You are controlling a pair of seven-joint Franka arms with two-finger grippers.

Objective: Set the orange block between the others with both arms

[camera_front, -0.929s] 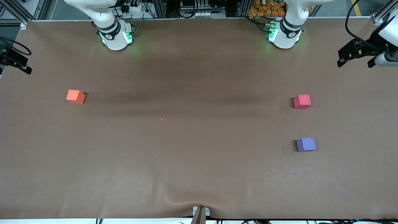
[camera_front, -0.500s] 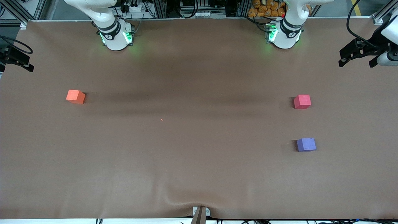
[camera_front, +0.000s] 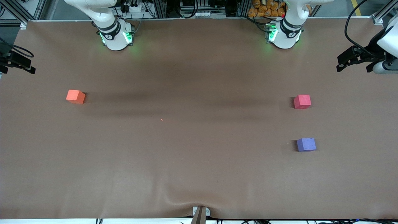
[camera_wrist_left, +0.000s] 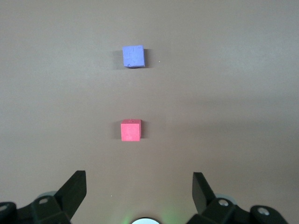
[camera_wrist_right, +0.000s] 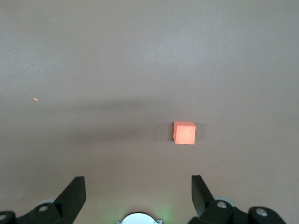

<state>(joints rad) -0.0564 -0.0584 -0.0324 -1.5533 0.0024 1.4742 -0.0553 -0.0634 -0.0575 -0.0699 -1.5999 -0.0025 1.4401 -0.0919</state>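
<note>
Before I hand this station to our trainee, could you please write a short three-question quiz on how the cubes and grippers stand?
1. True or false: the orange block already lies between the red-pink cube and the purple-blue cube.
2. Which cube is nearest the front camera? A) orange B) red-pink C) purple-blue
3. Fill in: the left gripper and right gripper are both ____ and hold nothing.

Key
1. False: it sits alone toward the right arm's end of the table; the other two sit toward the left arm's end.
2. C
3. open
</note>
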